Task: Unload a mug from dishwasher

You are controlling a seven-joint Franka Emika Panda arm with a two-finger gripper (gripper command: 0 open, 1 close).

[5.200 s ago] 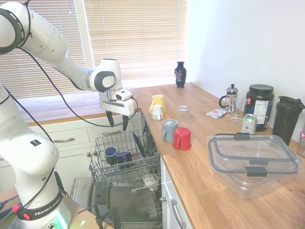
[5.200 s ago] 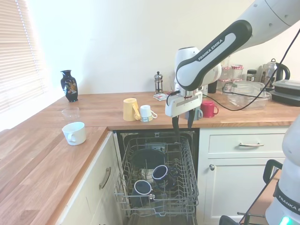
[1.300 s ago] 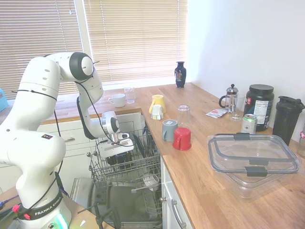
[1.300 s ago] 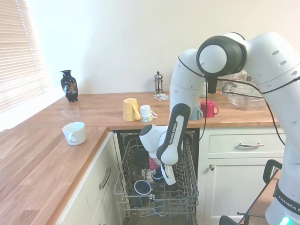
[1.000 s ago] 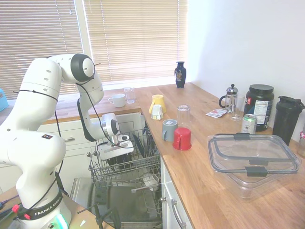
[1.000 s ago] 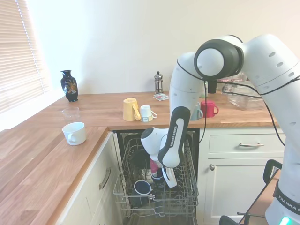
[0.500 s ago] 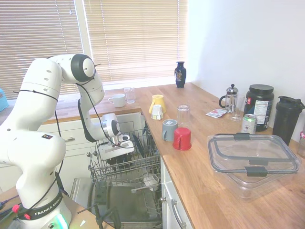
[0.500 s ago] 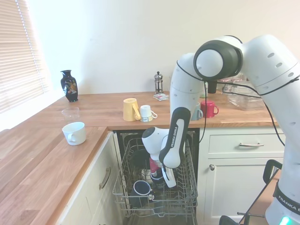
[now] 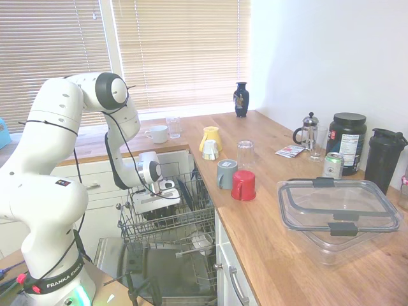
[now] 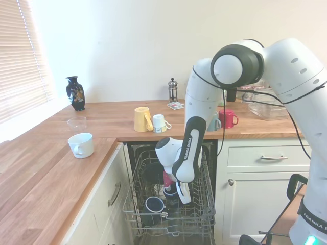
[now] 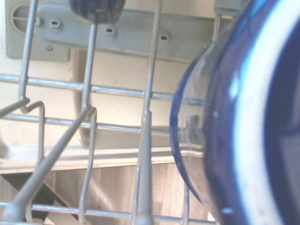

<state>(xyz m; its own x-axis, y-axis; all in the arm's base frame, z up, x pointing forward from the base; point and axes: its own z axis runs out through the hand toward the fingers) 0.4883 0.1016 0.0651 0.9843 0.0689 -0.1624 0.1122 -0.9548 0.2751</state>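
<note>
The dishwasher [image 9: 159, 271] stands open under the counter with its grey wire rack [image 10: 205, 204] pulled out. My gripper [image 10: 175, 196] is reached down into the rack, right at the dark navy mug [image 10: 170, 197]; in the first exterior view the gripper [image 9: 153, 204] is mostly hidden behind the white hand. The mug's glossy dark blue wall [image 11: 243, 122] fills one side of the wrist view, very close, with rack wires [image 11: 143, 140] beside it. I cannot see whether the mug is gripped.
A second dark blue mug with a paler inside [image 10: 152, 205] sits in the rack beside it. On the counter stand a grey mug [image 9: 225, 173], red mug [image 9: 243, 185], yellow mug [image 9: 211, 137], white mug [image 10: 82, 145] and a clear lidded container [image 9: 338, 213].
The arm came down from above the rack into it. Over the last second the hand has only shifted slightly at the dark mug.
</note>
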